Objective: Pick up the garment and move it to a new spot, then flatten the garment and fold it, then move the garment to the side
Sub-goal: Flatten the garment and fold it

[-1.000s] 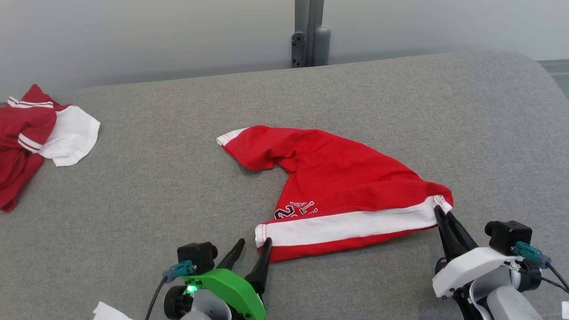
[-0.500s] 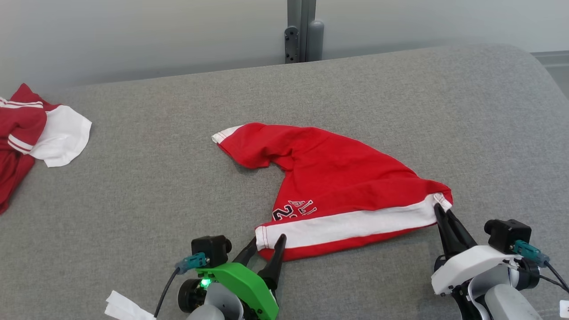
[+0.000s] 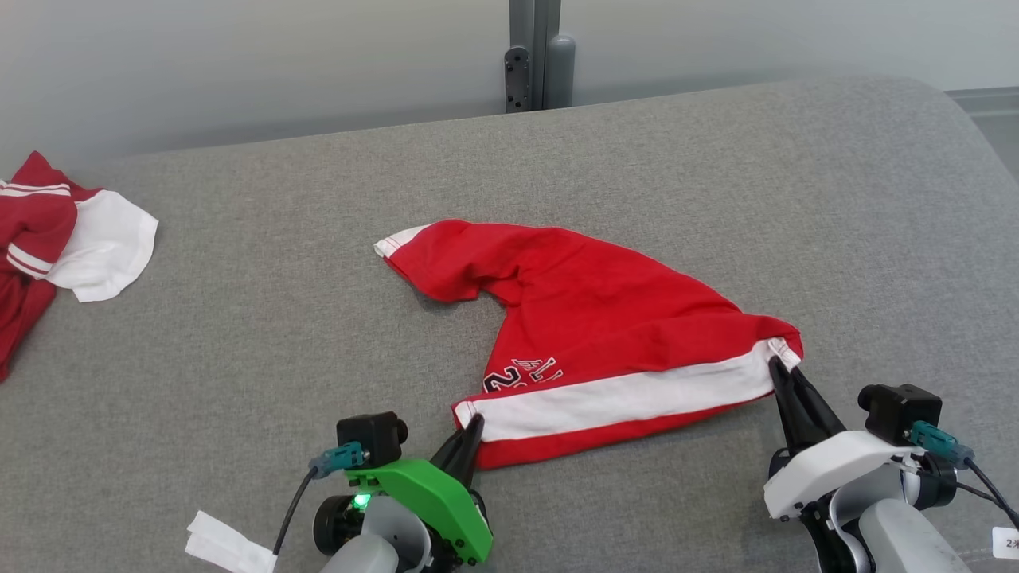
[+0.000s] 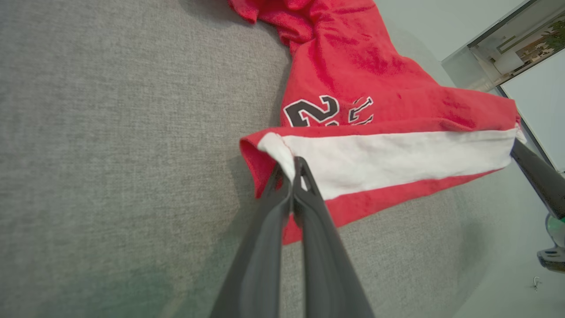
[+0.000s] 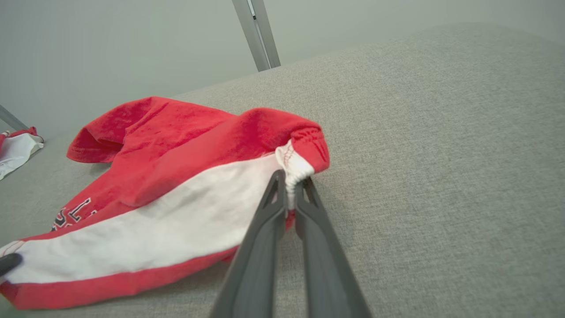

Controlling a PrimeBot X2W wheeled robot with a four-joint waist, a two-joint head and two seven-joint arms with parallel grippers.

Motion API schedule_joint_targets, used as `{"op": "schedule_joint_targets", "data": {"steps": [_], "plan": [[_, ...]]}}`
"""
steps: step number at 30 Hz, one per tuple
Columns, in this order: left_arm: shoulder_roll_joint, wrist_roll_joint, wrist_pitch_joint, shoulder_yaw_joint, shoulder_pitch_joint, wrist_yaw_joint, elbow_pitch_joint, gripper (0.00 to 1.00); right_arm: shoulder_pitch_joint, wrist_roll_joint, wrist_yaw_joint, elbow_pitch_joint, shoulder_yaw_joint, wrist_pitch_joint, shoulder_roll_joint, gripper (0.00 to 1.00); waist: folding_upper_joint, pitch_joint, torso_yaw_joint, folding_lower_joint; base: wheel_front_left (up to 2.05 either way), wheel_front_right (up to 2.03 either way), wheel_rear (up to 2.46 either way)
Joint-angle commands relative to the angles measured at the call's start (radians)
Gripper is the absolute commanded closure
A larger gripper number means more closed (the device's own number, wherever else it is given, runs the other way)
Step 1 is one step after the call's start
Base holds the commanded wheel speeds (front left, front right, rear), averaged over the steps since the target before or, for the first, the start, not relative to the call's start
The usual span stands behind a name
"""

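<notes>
- Since a second earlier, my left gripper (image 3: pixel 470 426) had gone from fingers spread beside the hem to fingers pressed together on the near-left corner of the garment (image 3: pixel 605 318).
- Left gripper state: two dark fingers were clamped on the white band at that corner, with cloth pinched between the tips, as the left wrist view showed.
- Right gripper (image 3: pixel 784 374) state: two dark fingers were closed narrow on the near-right corner of the same white band, with bunched cloth gripped between the tips.
- Count in work: one garment, red, with one white band along its near edge and dark numerals just above that band.
- Position: it lay in the middle of the grey padded surface (image 3: pixel 279 318), the band spanning between my two grippers and one narrow white-hemmed end pointing far left.
- Count aside: one second garment (image 3: pixel 48 247), red and white, lay crumpled at the left edge of the surface, well apart from the first.
- One white paper slip (image 3: pixel 223 545) lay near my left wrist.
- One grey post (image 3: pixel 533 56) stood upright behind the surface.
</notes>
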Motion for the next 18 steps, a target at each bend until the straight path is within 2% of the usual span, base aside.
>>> {"op": "schedule_joint_targets", "data": {"steps": [1,10,14,18], "plan": [[0.005,-0.015,-0.020,0.002,-0.018,0.001,0.003,1.00,-0.017,0.010,0.000,0.000,0.003,-0.005,-0.006,1.00,0.0000,0.000,-0.003,0.0000,0.00,0.00,0.00],[0.005,-0.027,-0.169,0.060,-0.038,-0.011,-0.058,1.00,-0.037,0.015,0.000,-0.068,0.028,-0.007,-0.040,1.00,0.0000,-0.018,0.006,0.0000,0.00,0.00,0.00],[0.011,-0.009,-0.192,0.117,-0.030,-0.013,-0.149,1.00,-0.047,0.016,0.000,-0.158,0.051,0.009,-0.074,1.00,0.0000,-0.037,0.009,0.0000,0.00,0.00,0.00],[0.017,0.018,-0.199,0.190,0.000,-0.005,-0.295,1.00,-0.057,0.019,0.000,-0.301,0.069,0.046,-0.121,1.00,0.0000,-0.061,0.008,0.0000,0.00,0.00,0.00]]}}
